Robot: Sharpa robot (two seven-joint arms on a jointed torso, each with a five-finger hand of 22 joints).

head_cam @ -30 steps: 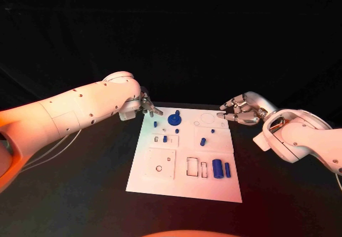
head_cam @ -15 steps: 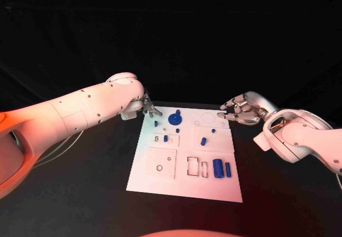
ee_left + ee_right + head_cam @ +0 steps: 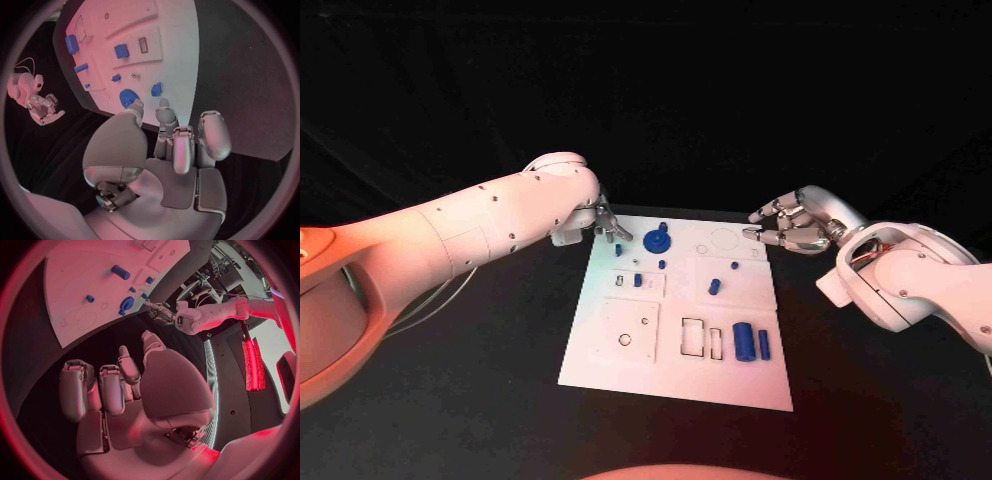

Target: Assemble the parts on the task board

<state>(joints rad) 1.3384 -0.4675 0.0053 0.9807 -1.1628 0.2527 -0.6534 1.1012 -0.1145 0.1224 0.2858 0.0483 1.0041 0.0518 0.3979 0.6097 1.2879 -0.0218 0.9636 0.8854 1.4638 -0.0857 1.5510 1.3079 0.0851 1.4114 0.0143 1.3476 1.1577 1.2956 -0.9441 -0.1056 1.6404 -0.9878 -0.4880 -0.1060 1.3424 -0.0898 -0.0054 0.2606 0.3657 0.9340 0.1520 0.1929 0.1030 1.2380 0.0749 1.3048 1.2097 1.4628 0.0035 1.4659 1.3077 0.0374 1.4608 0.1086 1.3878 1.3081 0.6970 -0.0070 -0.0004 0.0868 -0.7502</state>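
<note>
white task board (image 3: 625, 372) lies flat mid-table on the black table (image 3: 459, 400), a long rectangular plate with shallow outlined recesses and small holes. blue parts on it: a round gear (image 3: 655, 241) near the far edge, a small peg (image 3: 617, 250) beside it, tiny pieces near the board's middle, a short cylinder (image 3: 714, 286), and a fat cylinder (image 3: 743, 340) with a thinner bar (image 3: 763, 344) just beside it at the near right. left hand (image 3: 599, 221) hovers at the board's far left corner, fingers apart, holding nothing. right hand (image 3: 788, 228) hangs just off the far right corner, fingers loosely curled but apart, empty.
</note>
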